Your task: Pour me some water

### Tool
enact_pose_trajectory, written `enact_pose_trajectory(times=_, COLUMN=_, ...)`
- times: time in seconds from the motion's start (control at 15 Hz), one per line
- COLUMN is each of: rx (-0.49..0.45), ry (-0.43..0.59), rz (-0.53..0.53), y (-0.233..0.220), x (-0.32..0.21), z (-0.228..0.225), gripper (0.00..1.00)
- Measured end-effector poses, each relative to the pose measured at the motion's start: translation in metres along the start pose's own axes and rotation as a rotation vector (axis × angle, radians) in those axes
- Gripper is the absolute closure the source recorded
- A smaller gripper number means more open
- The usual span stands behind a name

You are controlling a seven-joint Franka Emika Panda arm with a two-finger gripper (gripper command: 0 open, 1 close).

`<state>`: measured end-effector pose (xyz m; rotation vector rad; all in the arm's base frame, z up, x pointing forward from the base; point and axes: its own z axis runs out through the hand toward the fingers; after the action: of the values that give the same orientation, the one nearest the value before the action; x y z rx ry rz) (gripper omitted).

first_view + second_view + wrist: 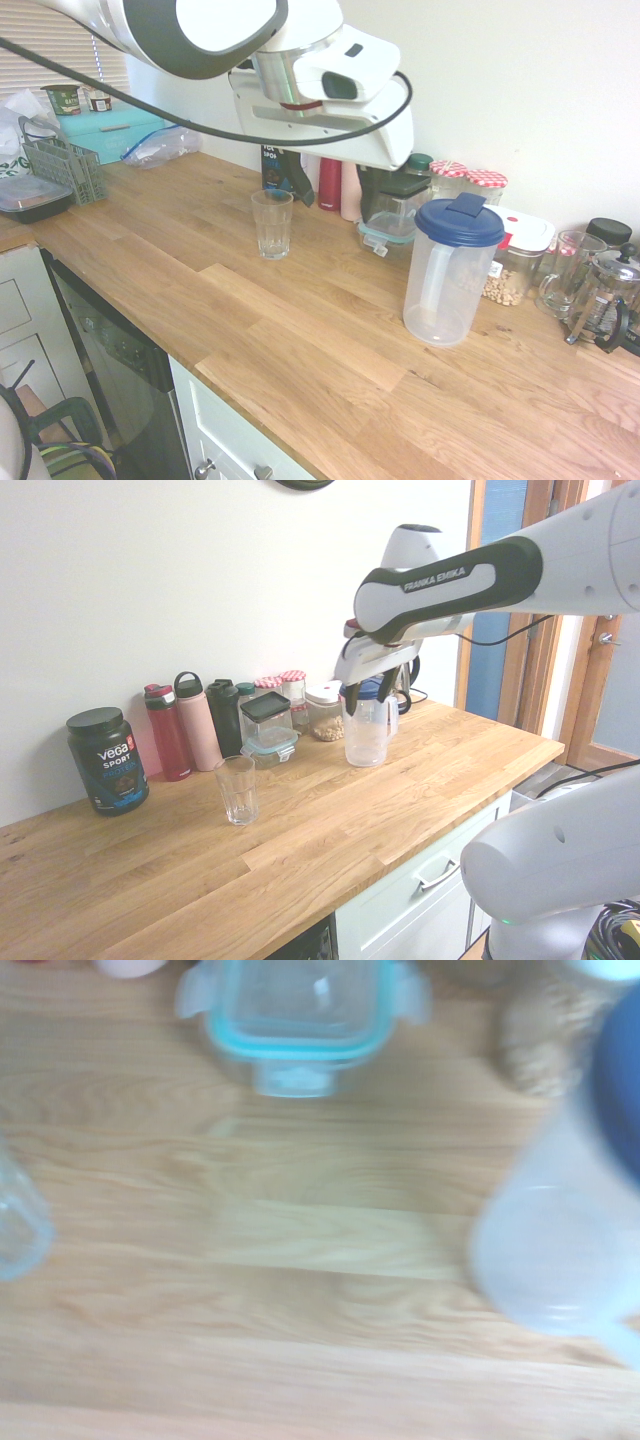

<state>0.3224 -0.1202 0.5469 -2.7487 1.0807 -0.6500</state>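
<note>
A clear plastic pitcher (447,272) with a blue lid stands on the wooden counter; I cannot tell whether there is water in it. An empty drinking glass (271,224) stands upright to its left, well apart from it. In the second exterior view the glass (236,790) is left of the pitcher (366,738). My gripper (366,702) hangs open and holds nothing, high above the counter at the pitcher's top, on the side nearer that camera. The wrist view shows the blurred pitcher (555,1260), the glass's base (15,1230) and bare wood between them.
Bottles (342,160), a lidded food container (392,208), jars (486,182), a glass mug (564,272) and a French press (603,298) line the wall. A protein tub (107,760) stands further left. A grey crate (62,165) sits far left. The counter's front edge (180,362) drops off.
</note>
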Motion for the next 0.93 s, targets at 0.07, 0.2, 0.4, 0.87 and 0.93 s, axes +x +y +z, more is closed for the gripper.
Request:
enact_pose_trajectory(times=0.07, rx=0.001, ry=0.006, rz=0.009, y=0.017, x=0.007, z=0.001, gripper=0.0)
enact_pose_trajectory(times=0.2, rx=0.007, ry=0.024, rz=0.034, y=0.042, x=0.019, z=0.01, gripper=0.0)
enact_pose_trajectory(times=0.4, rx=0.007, ry=0.031, rz=0.056, y=0.055, x=0.038, z=0.035, gripper=0.0)
enact_pose_trajectory(times=0.87, rx=-0.026, ry=0.006, rz=0.051, y=0.043, x=0.103, z=0.088, gripper=1.0)
enact_pose_trajectory(times=0.93, rx=-0.027, ry=0.001, rz=0.045, y=0.04, x=0.11, z=0.095, gripper=1.0)
